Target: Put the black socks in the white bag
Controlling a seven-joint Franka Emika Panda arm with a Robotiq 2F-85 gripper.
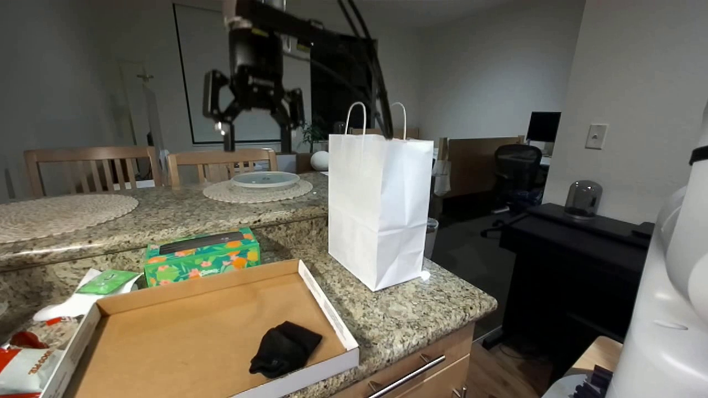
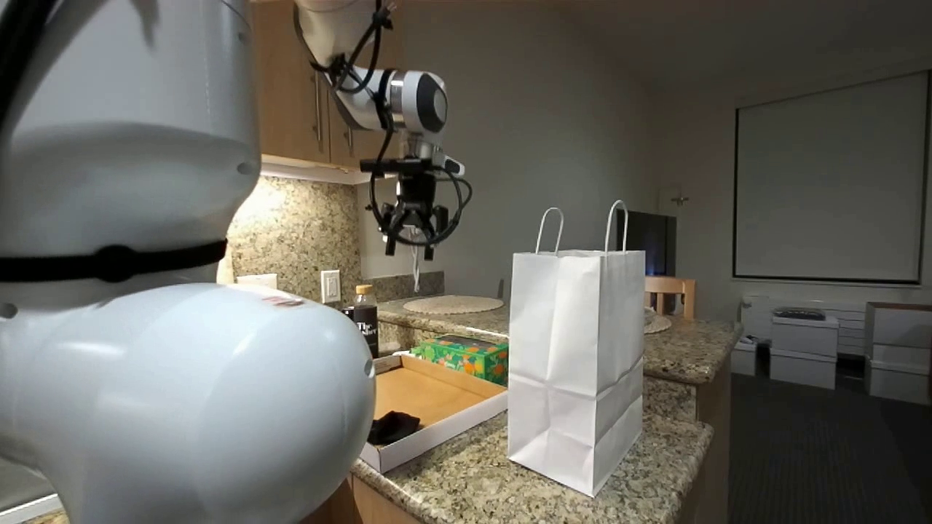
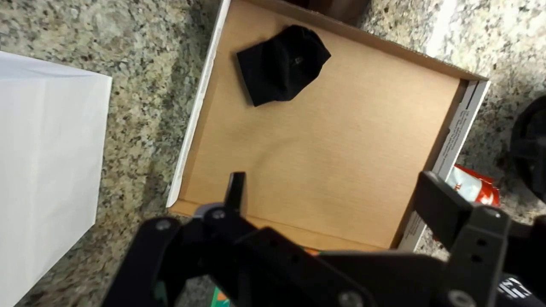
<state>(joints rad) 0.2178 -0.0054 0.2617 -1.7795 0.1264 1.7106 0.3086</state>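
The black socks [image 1: 285, 349] lie bunched in a shallow cardboard tray, near one corner. They also show in an exterior view [image 2: 393, 427] and in the wrist view [image 3: 283, 64]. The white paper bag [image 1: 376, 210] stands upright on the counter beside the tray, its two handles up. It shows in an exterior view [image 2: 568, 364] and partly in the wrist view [image 3: 47, 162]. The inside of the bag is hidden. My gripper [image 1: 258, 142] is open and empty, high above the tray and apart from the socks. It shows also in an exterior view [image 2: 410, 249] and the wrist view [image 3: 330, 181].
The cardboard tray [image 1: 193, 326] has low white-edged walls. A green floral tissue box [image 1: 204, 257] stands behind it. Snack packets [image 1: 33, 370] lie beside it. A bottle [image 2: 365, 320] stands near the back. A raised granite ledge [image 1: 166, 215] holds round placemats [image 1: 66, 215].
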